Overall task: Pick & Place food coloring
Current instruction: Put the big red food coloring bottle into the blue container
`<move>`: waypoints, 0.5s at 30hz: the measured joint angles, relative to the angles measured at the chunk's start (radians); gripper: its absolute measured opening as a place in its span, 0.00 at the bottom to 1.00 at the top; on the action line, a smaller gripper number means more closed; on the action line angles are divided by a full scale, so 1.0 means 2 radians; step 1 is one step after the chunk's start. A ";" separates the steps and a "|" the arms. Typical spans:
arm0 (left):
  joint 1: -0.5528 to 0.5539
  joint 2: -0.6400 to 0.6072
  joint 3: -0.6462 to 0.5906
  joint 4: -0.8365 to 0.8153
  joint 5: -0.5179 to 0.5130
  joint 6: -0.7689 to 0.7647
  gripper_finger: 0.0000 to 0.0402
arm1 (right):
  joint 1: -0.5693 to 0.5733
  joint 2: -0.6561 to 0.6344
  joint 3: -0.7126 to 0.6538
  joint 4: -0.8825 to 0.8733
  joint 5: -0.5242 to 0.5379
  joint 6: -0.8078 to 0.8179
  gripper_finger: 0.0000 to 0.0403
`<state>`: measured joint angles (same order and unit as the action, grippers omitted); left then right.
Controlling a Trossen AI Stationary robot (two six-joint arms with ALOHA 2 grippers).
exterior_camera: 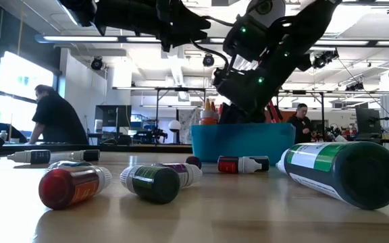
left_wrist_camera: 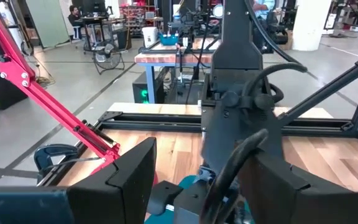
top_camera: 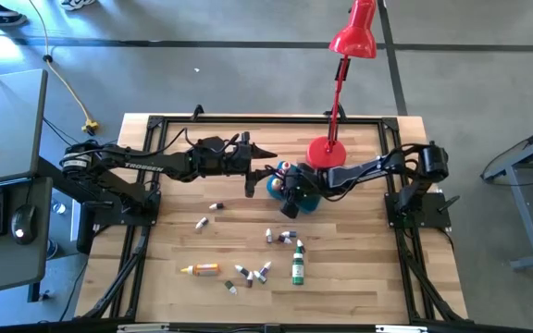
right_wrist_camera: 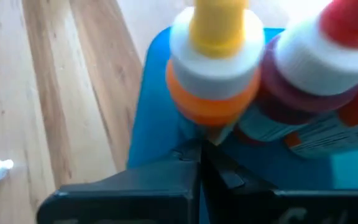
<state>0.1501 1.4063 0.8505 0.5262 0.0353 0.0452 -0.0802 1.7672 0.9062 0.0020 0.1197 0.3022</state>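
Observation:
The teal tub (top_camera: 309, 204) sits mid-table near the red lamp's base. In the right wrist view, an orange bottle with a white collar and yellow cap (right_wrist_camera: 213, 62) and a red bottle with a white collar (right_wrist_camera: 328, 59) stand inside it. My right gripper (right_wrist_camera: 201, 168) is shut, its tips low inside the tub just under the orange bottle. My left gripper (left_wrist_camera: 201, 186) is open and hovers above the table just left of the tub, facing the right arm. Several more bottles lie loose on the near half of the table, among them a large green one (top_camera: 297, 265) and an orange-yellow one (top_camera: 200, 269). My right gripper's shut fingertips (right_wrist_camera: 191, 155) stand right below the orange bottle's lower body (right_wrist_camera: 213, 118) inside the tub. I cannot tell whether they touch it.
The red desk lamp's base (top_camera: 323, 151) stands just beyond the tub, and its arm leans toward the far edge. In the low view, loose bottles lie on their sides in front of the tub (exterior_camera: 242, 143): a red one (exterior_camera: 73, 185), a dark green one (exterior_camera: 157, 182), and a large green one (exterior_camera: 343, 172). People stand in the room behind.

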 joint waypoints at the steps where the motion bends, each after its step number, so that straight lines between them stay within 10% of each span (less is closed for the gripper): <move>1: 0.000 0.000 0.000 0.000 0.000 0.000 0.52 | -0.003 0.000 0.000 0.000 0.000 -0.001 0.00; 15: 0.000 0.000 0.000 -0.009 0.000 0.000 0.52 | -0.014 0.000 0.000 0.002 0.005 -0.023 0.00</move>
<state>0.1501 1.4062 0.8505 0.5086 0.0347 0.0456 -0.1078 1.7669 0.9062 0.0068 0.1302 0.2552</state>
